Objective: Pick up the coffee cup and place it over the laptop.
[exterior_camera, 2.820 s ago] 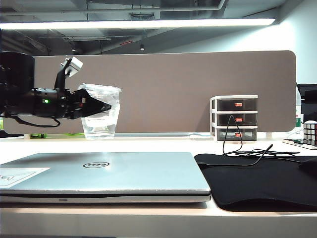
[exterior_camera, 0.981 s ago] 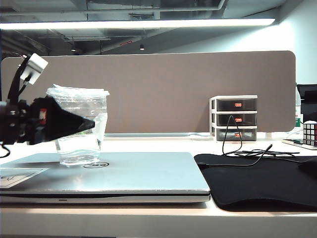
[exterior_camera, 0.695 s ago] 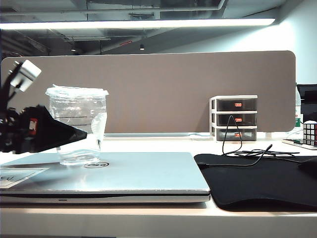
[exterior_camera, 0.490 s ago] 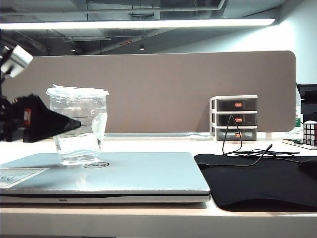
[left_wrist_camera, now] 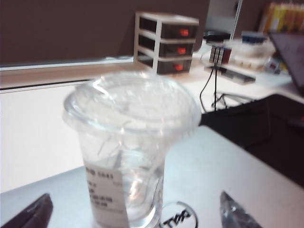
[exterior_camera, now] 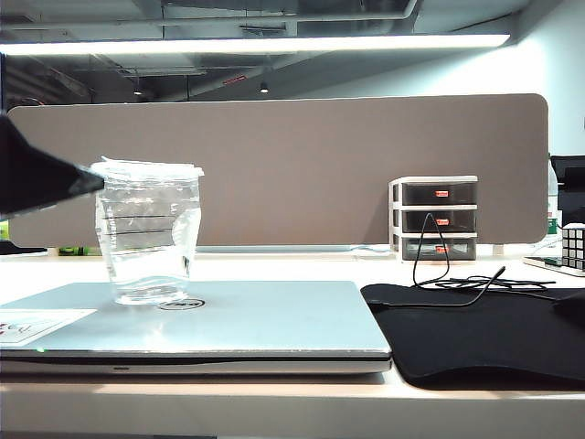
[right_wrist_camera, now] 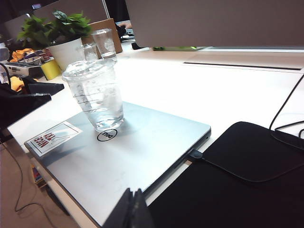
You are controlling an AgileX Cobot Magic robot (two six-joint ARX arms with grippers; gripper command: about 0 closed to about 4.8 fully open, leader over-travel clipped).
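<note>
Laptop (exterior_camera: 256, 315) lies closed on counter (exterior_camera: 274, 267). Coffee cup (exterior_camera: 149, 230) stands upright on the laptop's lid, beside the logo. Left hand (left_wrist_camera: 135, 213) spread, clear of the cup; withdraw straight, avoiding the rim. Right hand (right_wrist_camera: 131, 209) pressed together, near the laptop's front edge.

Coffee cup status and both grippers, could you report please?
Clear crinkled plastic coffee cup upright on silver-grey laptop. Left gripper open, clear of it. Right gripper shut, idle. Nothing obstructing.
</note>
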